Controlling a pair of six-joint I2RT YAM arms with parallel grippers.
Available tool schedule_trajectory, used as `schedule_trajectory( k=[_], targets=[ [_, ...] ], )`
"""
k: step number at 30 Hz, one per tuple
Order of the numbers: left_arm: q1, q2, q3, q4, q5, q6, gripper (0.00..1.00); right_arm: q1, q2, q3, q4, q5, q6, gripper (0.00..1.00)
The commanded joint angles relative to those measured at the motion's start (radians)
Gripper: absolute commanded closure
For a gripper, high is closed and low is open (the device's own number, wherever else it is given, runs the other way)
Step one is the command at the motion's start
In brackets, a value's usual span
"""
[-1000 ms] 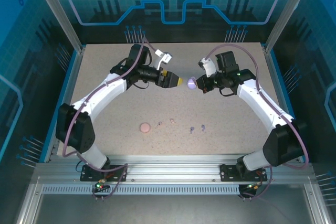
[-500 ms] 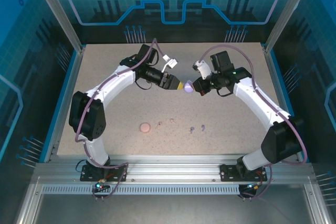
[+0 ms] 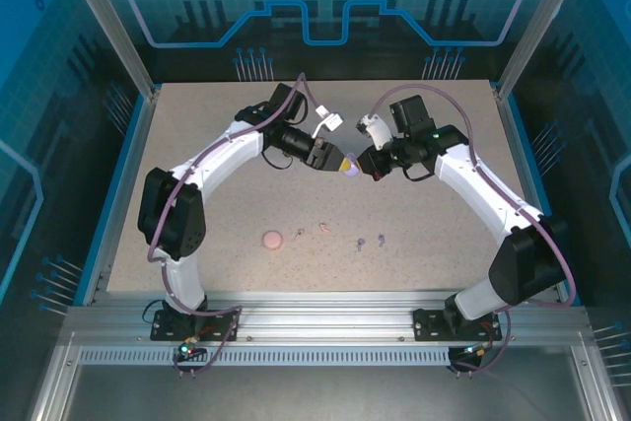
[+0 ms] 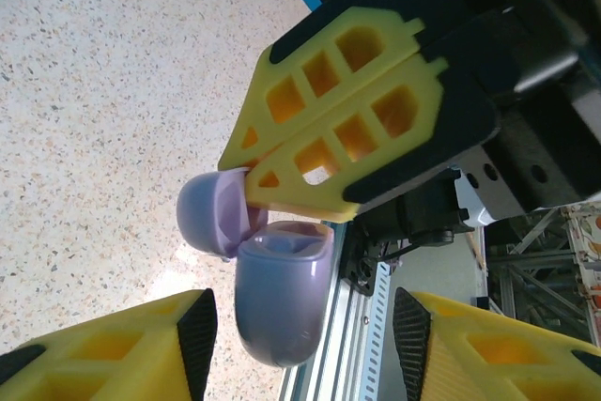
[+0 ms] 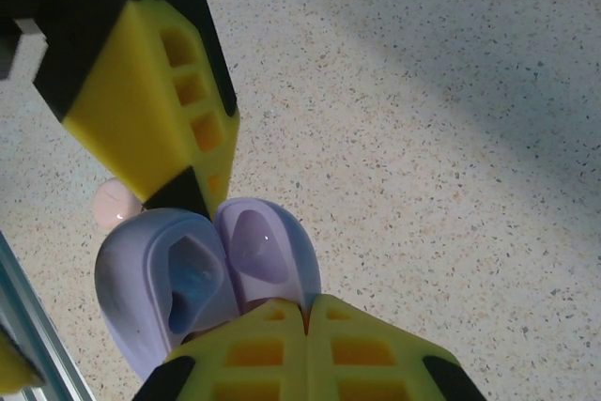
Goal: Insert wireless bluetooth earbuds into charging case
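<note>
Nearest the arm bases, small things lie loose in a row on the speckled table (image 3: pixel 197 194): two lavender earbuds (image 3: pixel 380 238) to the right, two pale pink earbuds (image 3: pixel 323 228) just beside them, and a pink round case (image 3: pixel 272 240) at the left end. No earbud is in a case yet.

Further back, held up off the table, is the lavender charging case (image 4: pixel 280 293), its lid swung open. The right gripper (image 5: pixel 305 307) is pinched tight on it near the hinge, I'd say to present it. The left gripper (image 4: pixel 302 292) has its jaws apart either side of the case body, not visibly touching. It looks ready to steady the case or take it over.
</note>
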Motion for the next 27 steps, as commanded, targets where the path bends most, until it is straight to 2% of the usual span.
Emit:
schedule_trajectory(
  k=[1,13,27],
  targets=[
    [-0.014,0.018,0.031,-0.032,0.042,0.021,0.46,0.020,0.000,0.038,-0.014,-0.029,0.000,1.00],
    [-0.023,0.030,0.046,-0.037,0.053,0.028,0.59,0.027,0.004,0.047,-0.015,-0.026,0.001,1.00],
    [-0.023,0.038,0.043,-0.027,0.054,0.026,0.66,0.027,0.001,0.042,-0.013,-0.025,0.002,1.00]
  ],
)
